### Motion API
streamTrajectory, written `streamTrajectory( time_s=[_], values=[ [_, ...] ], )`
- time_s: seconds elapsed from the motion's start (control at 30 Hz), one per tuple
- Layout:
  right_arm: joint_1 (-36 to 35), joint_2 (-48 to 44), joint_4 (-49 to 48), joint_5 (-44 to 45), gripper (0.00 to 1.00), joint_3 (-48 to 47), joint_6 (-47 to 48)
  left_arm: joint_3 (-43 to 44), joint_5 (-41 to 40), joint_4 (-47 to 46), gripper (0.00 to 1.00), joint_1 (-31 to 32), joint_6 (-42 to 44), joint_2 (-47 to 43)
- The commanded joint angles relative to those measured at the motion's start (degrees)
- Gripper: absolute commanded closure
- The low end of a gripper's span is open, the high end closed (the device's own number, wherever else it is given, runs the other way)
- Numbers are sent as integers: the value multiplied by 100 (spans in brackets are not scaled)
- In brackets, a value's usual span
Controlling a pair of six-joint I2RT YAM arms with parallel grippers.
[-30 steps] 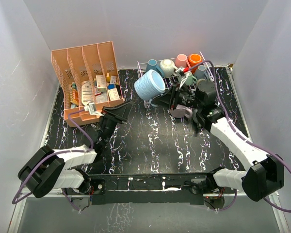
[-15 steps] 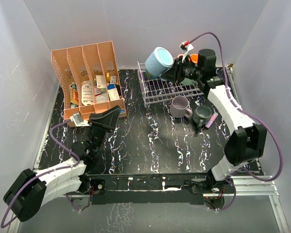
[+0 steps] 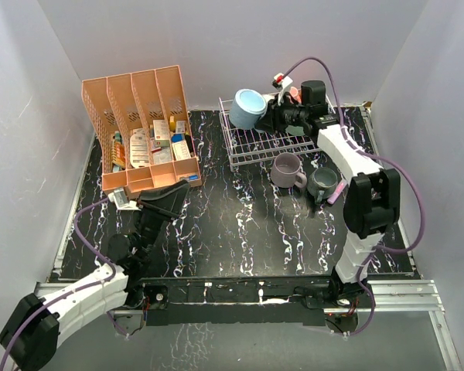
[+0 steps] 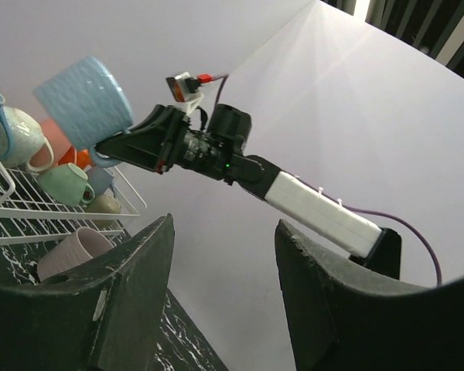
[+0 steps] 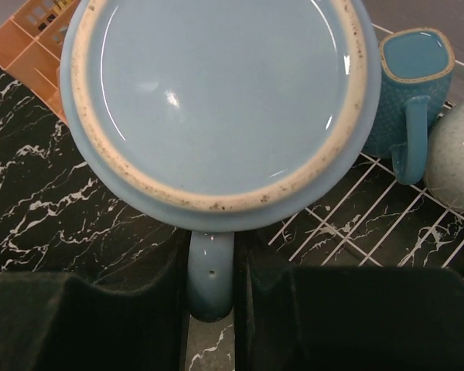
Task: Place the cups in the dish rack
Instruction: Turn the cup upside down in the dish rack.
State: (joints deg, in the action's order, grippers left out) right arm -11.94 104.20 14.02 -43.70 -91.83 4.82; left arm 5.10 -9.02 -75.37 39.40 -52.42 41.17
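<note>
My right gripper (image 3: 272, 116) is shut on the handle (image 5: 211, 274) of a large light blue cup (image 3: 248, 107), held tipped on its side above the back left of the white wire dish rack (image 3: 264, 144). Its bottom (image 5: 216, 100) fills the right wrist view. A teal cup (image 5: 414, 85) and a pale cup (image 5: 458, 154) stand in the rack beside it. A lilac cup (image 3: 288, 170) and a dark grey cup (image 3: 323, 182) stand on the table in front of the rack. My left gripper (image 3: 176, 189) hangs open and holds nothing, well left of the rack.
A salmon-pink slotted organizer (image 3: 139, 131) full of small packets stands at the back left. A small pink stick (image 3: 339, 191) lies beside the dark grey cup. White walls close in the black marbled table (image 3: 240, 224) on three sides.
The right arm has carried the light blue cup from the rack's front left down and over to its back left. The left arm has drawn back toward the near left.
</note>
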Motion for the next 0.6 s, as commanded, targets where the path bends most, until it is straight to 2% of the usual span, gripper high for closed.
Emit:
streamTrajectory(
  time_s=[0.0,0.57],
  values=[
    [23,177,-805,-81,92,-666,300,-80,246,316,47,15,-38,-290],
    [52,970,-1950,366,92,-208,107,-2,314,567,48,15,-143,-259]
  ],
)
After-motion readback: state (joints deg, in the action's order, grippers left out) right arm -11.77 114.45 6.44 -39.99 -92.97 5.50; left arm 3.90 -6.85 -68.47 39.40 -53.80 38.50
